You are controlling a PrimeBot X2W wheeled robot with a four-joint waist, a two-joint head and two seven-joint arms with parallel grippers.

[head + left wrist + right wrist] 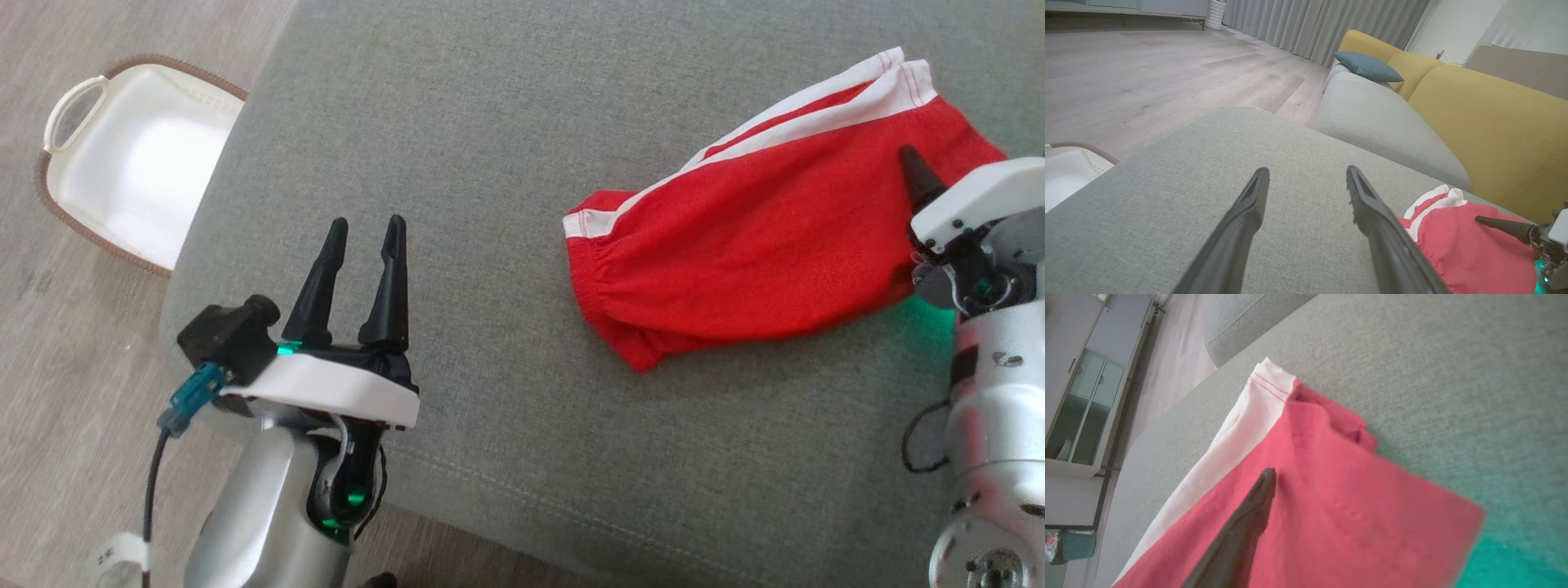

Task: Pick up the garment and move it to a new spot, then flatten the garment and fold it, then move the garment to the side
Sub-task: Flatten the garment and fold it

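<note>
Hovering above the bare grey cushion, my left fingers stand apart, pointing away from me. The red garment lies well to their right. One of the right fingers rests on its cloth. The other is hidden, so I cannot tell their grip.

Soft red cloth garment lies on coarse-woven matt grey cushion.

bare grey cushion all round the left gripper, free to pass centre and front. red garment blocks the right side, right arm beside it. white basket sits on the floor off the left edge. yellow sofa back rises beyond the cushion.
</note>
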